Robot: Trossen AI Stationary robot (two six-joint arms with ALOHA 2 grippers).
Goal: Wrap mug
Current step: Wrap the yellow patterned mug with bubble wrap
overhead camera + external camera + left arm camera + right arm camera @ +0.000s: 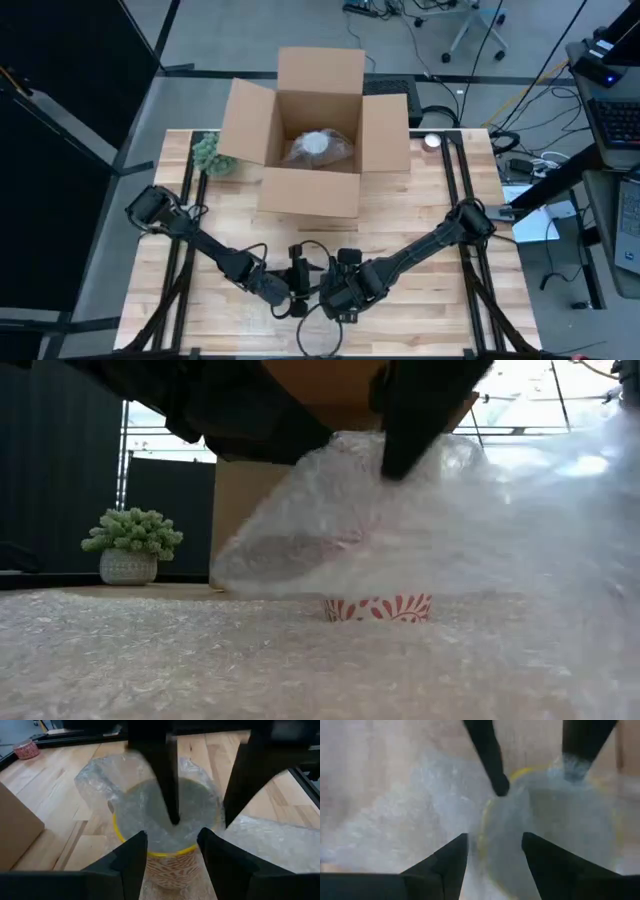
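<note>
The mug (pixel 378 607), red-and-white patterned with a yellow rim (pixel 150 854), stands upright at the table's near centre. Clear bubble wrap (pixel 400 530) is draped over it and sags into its mouth (pixel 150 810). More of the sheet (pixel 200 650) lies spread on the table. Both arms meet over the mug in the high view. My left gripper (pixel 172 835) is open over the mug's rim. My right gripper (pixel 495 837) is open too, with the mug's wall between its fingers. My left gripper comes from above, slanting. One fingertip (pixel 499 784) is at the wrapped rim (pixel 520 772) and the other (pixel 575 767) dents the bubble wrap. Whether it holds the wrap I cannot tell. My right gripper comes from above, slanting. One finger (pixel 167 795) reaches down into the mug's mouth onto the bubble wrap there (pixel 172 827). The other finger (pixel 245 785) stays outside the mug's wall. The mug stands upright on the table.
An open cardboard box (pixel 315 135) stands at the far centre with a bubble-wrapped bundle (pixel 318 147) inside. A small potted plant (pixel 210 155) sits at the far left, and a small round thing (pixel 431 141) at the far right. Bare wood lies left and right of the arms.
</note>
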